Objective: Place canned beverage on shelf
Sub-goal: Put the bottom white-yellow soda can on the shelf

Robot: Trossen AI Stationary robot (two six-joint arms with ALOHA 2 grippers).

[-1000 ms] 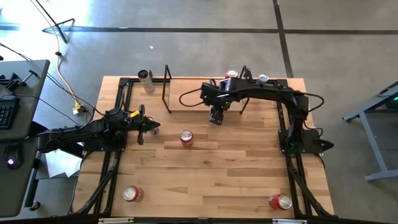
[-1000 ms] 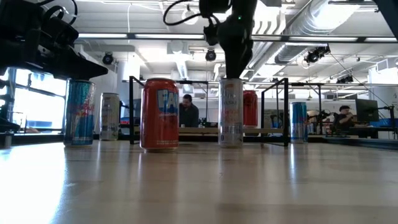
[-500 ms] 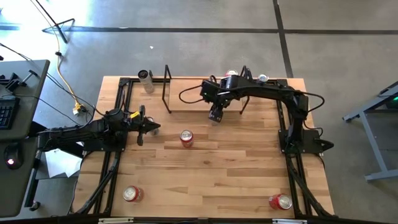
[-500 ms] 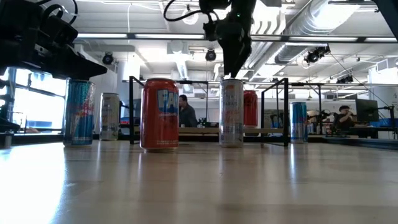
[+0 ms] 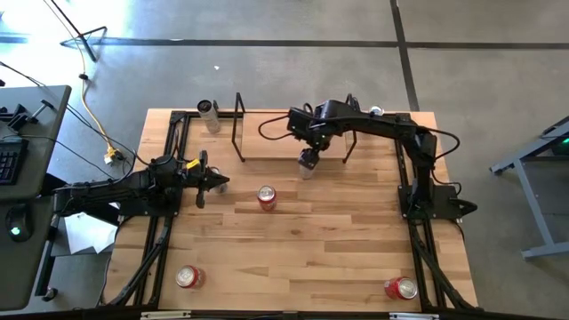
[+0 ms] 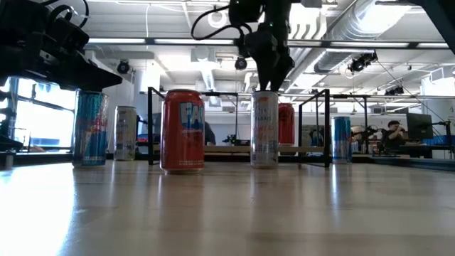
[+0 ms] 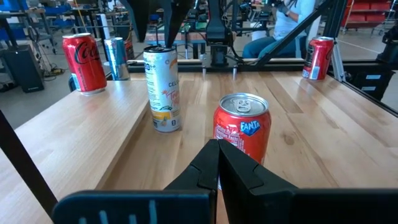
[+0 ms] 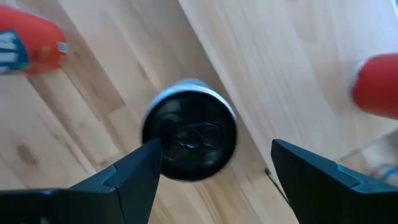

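Observation:
A slim white can point(image 5: 308, 170) stands upright at the near edge of the shelf point(image 5: 276, 147), a light plank between black rod frames. It also shows in the low view point(image 6: 264, 128) and the left wrist view point(image 7: 161, 87). My right gripper point(image 5: 308, 157) hangs just above the can's top point(image 8: 189, 127), pointing down. It is open, with one finger on either side and touching nothing, as the right wrist view point(image 8: 216, 147) shows. My left gripper point(image 7: 217, 152) is shut and empty at the table's left point(image 5: 213, 184), pointing at an orange Fanta can point(image 7: 241, 127).
The Fanta can point(image 5: 266, 196) stands mid-table. A red can point(image 5: 331, 106) stands on the shelf's far right part and a blue can point(image 5: 376, 112) on the table right of the shelf. A silver can point(image 5: 207, 108) is at the far left. Two red cans point(image 5: 188, 276) point(image 5: 402, 288) stand near the front corners.
My right gripper has stayed just above the white can and drawn a little toward the table's far edge. The can stays standing where it was.

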